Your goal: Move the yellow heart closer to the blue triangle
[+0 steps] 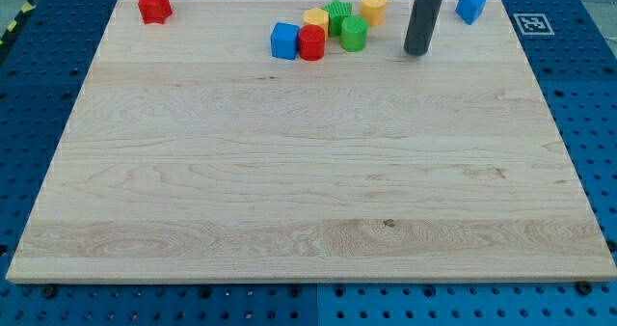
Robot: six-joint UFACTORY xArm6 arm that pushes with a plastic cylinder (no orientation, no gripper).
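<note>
The yellow heart (373,8) lies near the view's top, right of the middle. The blue triangle (470,5) lies at the view's top right, close to the board's corner. My tip (416,51) rests on the board between them, a little below both. It is right of the yellow heart and left of the blue triangle, touching neither.
A cluster lies left of the heart: a green block (338,15), a green cylinder (354,34), a yellow block (315,19), a red cylinder (310,42) and a blue block (283,40). A red block (153,5) sits at the top left. The wooden board (308,201) has edges all round.
</note>
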